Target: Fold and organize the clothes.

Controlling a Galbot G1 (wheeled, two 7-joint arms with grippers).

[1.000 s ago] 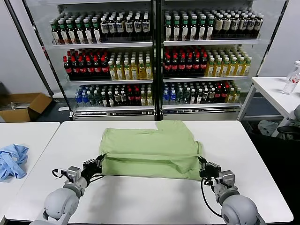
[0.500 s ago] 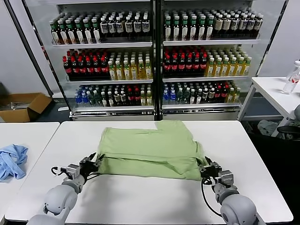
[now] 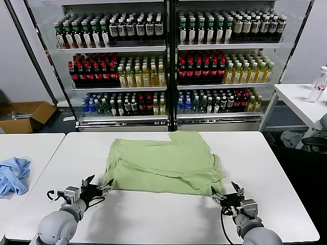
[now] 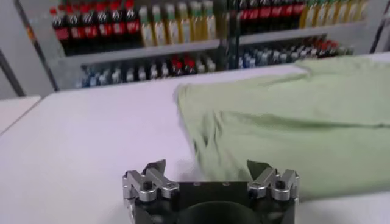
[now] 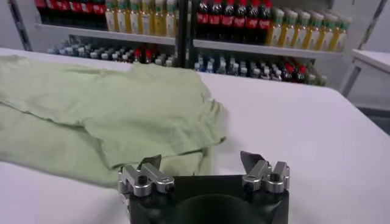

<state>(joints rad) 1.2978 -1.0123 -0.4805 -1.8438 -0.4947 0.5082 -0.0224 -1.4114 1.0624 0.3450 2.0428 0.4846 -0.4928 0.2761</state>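
- The light green polo shirt (image 3: 162, 164) lies folded mid-desk (image 3: 153, 219), released to settle flat.
- Left gripper (image 3: 97, 187) and right gripper (image 3: 226, 194) sit off its near corners, jaws wide, empty.

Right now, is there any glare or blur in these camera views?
Head view: reflections streak the glass cooler doors; the green shirt is sharp. Left wrist view: bottles behind look soft. Right wrist view: the open right gripper is crisp, background soft.

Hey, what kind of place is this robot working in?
Likely a shop-style test lab: glass-door drink coolers packed with bottles stand behind a white table holding a light green polo shirt, beside an open cardboard box.
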